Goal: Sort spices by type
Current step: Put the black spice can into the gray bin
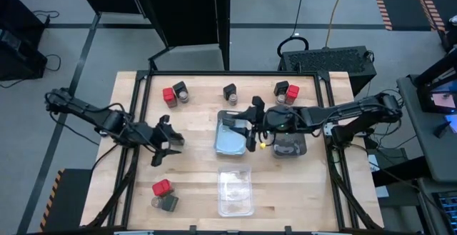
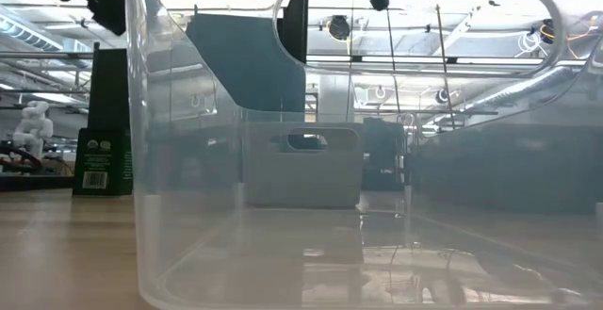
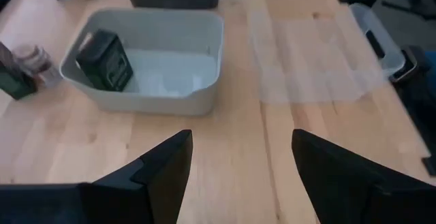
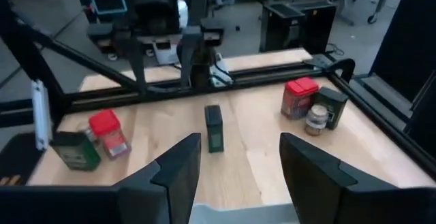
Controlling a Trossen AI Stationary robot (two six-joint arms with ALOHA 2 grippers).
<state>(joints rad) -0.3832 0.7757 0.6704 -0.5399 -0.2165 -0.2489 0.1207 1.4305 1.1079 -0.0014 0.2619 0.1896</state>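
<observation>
My left gripper (image 1: 170,141) (image 3: 242,163) hovers open over bare wood left of the pale grey tray (image 1: 232,143) (image 3: 146,81), nothing between its fingers. A dark spice block (image 3: 103,59) stands inside that tray, at its far-left corner. My right gripper (image 1: 250,128) (image 4: 238,169) is open above the same tray and holds nothing. Red block (image 1: 168,94) and jar (image 1: 182,92) stand far left. Another dark block (image 4: 214,127) stands upright on the table beyond the right fingers.
A dark smoky tray (image 1: 289,146) sits right of the grey one, a clear tray (image 1: 235,192) near the front edge. More spices stand at the far right (image 1: 287,92), far middle (image 1: 230,92) and near left (image 1: 163,192). Bare wood lies between the trays and the left group.
</observation>
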